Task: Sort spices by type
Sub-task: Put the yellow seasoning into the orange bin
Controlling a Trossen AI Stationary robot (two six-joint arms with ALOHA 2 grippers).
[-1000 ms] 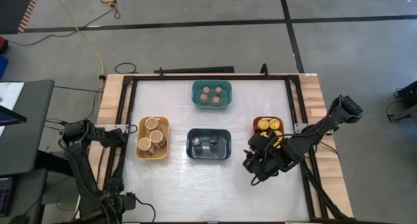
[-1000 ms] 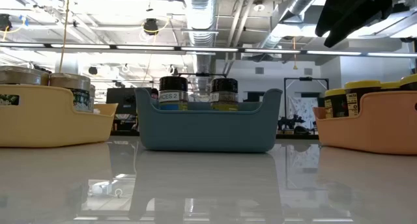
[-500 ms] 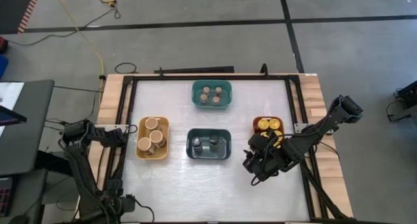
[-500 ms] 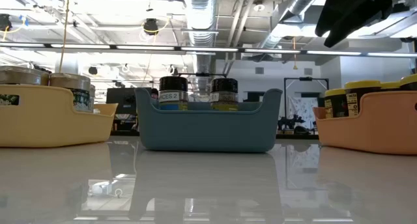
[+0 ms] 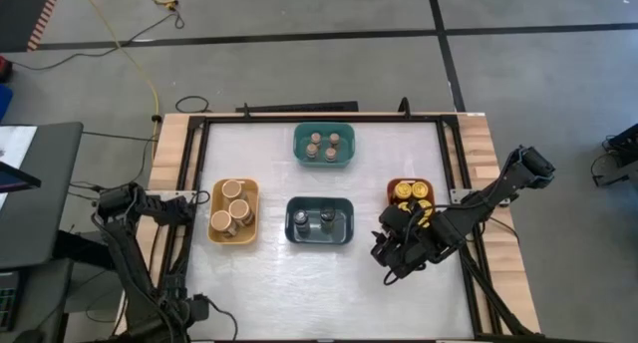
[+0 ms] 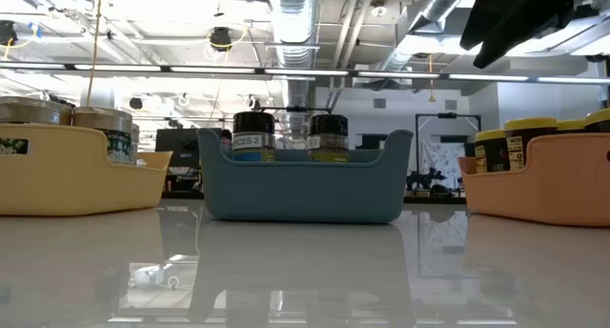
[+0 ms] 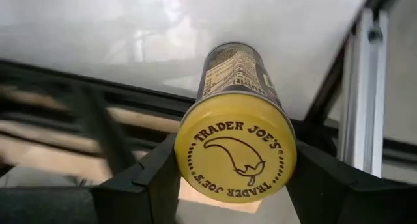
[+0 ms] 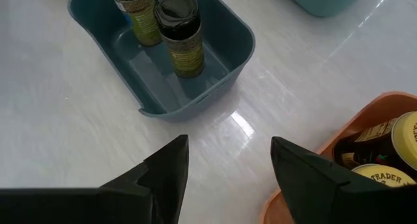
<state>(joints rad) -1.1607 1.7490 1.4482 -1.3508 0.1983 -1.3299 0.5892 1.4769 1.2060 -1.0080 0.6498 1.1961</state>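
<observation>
1. On the white bench (image 5: 279, 283) stand four rectangular plastic bins: one teal bin (image 5: 324, 145) at the far side, one yellow bin (image 5: 234, 210) on the left, one dark-blue bin (image 5: 320, 219) in the middle, and one orange bin (image 5: 410, 195) on the right.
2. The teal bin holds four small brown-topped jars (image 5: 323, 145).
3. The yellow bin holds three wide tan-topped jars (image 5: 233, 207).
4. The dark-blue bin holds two dark-lidded jars (image 8: 177, 34), both upright (the low view shows them side by side).
5. The orange bin shows yellow-lidded jars (image 5: 411, 190); at least two lids are plain from above, and the right arm hides the near part.
6. The left gripper (image 7: 234, 178) sits off the bench's left edge, its jaws clamped on one yellow-lidded cylindrical spice jar (image 7: 236, 149) with a printed lid, held lid toward the wrist camera.
7. The right gripper (image 8: 228, 175) hovers over the bench between the dark-blue and orange bins, jaws apart and holding nothing.
</observation>
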